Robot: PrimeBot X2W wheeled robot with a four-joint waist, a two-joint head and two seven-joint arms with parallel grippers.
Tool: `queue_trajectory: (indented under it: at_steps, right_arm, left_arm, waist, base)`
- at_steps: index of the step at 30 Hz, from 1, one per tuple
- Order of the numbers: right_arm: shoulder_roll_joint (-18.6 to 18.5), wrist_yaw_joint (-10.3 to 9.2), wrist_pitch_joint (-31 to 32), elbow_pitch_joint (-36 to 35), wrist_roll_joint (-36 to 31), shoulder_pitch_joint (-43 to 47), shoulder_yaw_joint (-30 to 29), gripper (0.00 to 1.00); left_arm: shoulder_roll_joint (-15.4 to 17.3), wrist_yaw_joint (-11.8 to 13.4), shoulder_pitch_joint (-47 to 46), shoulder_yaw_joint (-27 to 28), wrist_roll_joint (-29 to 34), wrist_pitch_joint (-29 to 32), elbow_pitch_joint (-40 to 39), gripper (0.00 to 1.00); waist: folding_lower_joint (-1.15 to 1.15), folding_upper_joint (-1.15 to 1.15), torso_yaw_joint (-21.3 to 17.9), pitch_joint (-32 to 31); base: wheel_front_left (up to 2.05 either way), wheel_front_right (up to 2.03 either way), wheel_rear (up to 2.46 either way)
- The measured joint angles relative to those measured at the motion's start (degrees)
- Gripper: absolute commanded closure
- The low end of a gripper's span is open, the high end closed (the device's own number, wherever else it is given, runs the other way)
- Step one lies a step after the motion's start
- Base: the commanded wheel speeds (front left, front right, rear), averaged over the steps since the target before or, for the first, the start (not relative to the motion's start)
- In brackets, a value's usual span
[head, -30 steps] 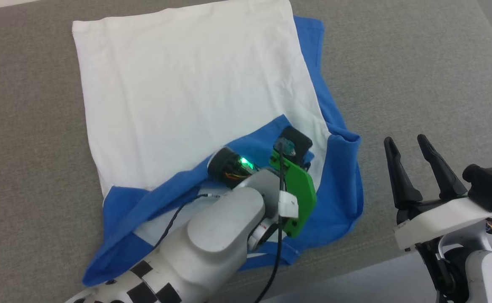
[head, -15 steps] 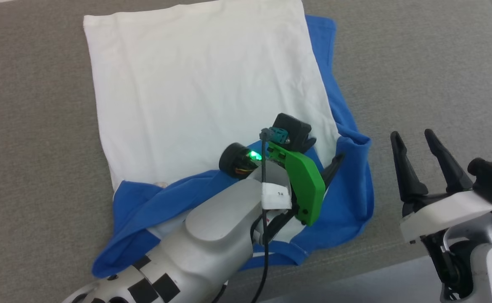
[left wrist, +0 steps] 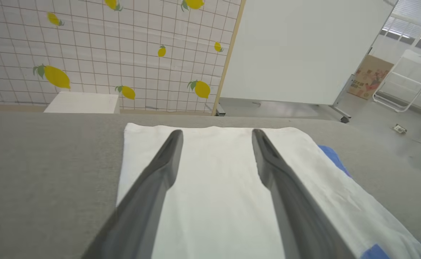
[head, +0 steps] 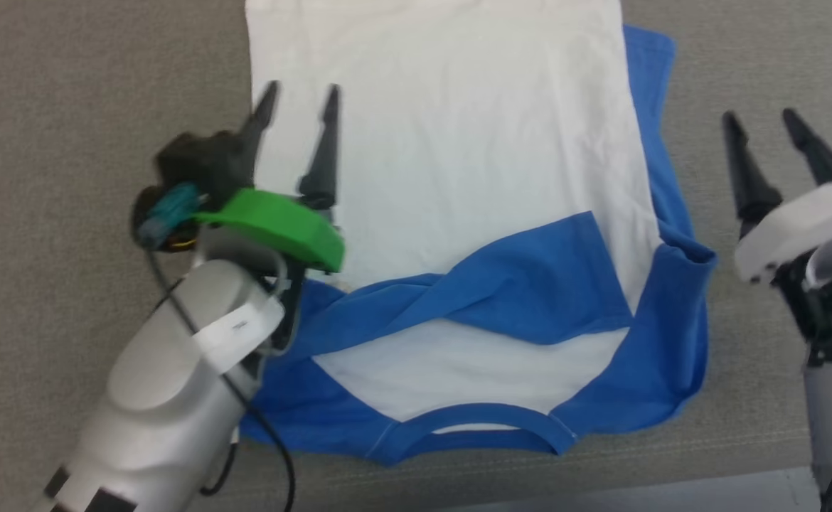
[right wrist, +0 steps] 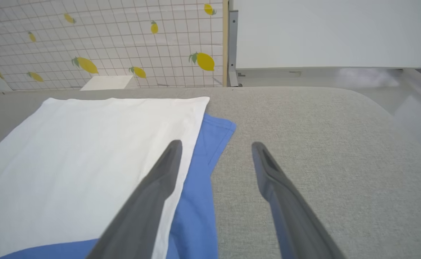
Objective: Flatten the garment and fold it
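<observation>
- Garment (head: 451, 156) is spread flat beneath left gripper (head: 301, 91), just left of right gripper (head: 759, 116).
- Both are held wide apart; nothing is gripped.
- One blue sleeve (head: 530, 284) is folded across; body folds are judged outstanding.

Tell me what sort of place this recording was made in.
Probably an indoor test room or lab, not a home: a lemon-printed grid backdrop stands beside a plain white partition panel, with a white metal-framed chair and a brown cardboard box on the floor beyond.
</observation>
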Motion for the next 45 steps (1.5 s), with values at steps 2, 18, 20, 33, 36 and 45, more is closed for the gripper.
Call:
queue_trajectory:
  at_steps: [2, 18, 20, 33, 36, 45]
  right_arm:
    - [-1.2, -0.01, 0.6, 4.0, 0.0, -3.7, -0.6, 0.0]
    - [-4.6, -0.01, 13.1, 28.8, -5.2, -26.9, -11.5, 0.0]
    - [-4.9, -0.01, 14.7, 30.3, -6.6, -28.8, -12.3, 0.0]
    - [-5.1, -0.03, 27.0, 30.2, -11.9, -34.1, -13.8, 1.0]
    - [-5.3, 0.01, 25.5, 28.8, -12.2, -31.9, -14.1, 1.0]
    - [-6.6, 0.0, 19.5, 21.9, -13.0, -22.5, -18.4, 1.0]
  left_arm:
    - [0.9, 0.5, 3.8, 5.1, 2.6, 0.0, -3.2, 0.0]
    - [-5.7, -4.4, 17.1, 31.2, 14.9, 0.0, -14.3, 0.0]
    - [-6.8, -5.6, 17.4, 32.8, 15.6, 0.0, -14.4, 0.0]
    - [-12.0, -11.3, 18.3, 39.8, 20.1, 0.0, -14.2, 0.0]
    - [-12.4, -11.9, 18.4, 40.8, 21.4, 0.0, -13.5, 0.0]
    - [-12.9, -13.9, 22.3, 41.8, 22.8, 0.0, -9.8, 0.0]
  waist:
    - [0.0, 0.0, 1.1, 0.7]
    - [0.0, 0.0, 8.0, 8.9]
    - [0.0, 0.0, 8.8, 10.0]
    - [0.01, 0.0, 12.0, 13.6]
    - [0.01, 0.0, 11.7, 12.7]
    - [0.01, 0.0, 10.1, 7.2]
  base:
    - [0.0, 0.0, 0.0]
    - [0.0, 0.0, 0.0]
    - [0.0, 0.0, 0.0]
    - [0.0, 0.0, 0.0]
    - [0.0, 0.0, 0.0]
    - [0.0, 0.0, 0.0]
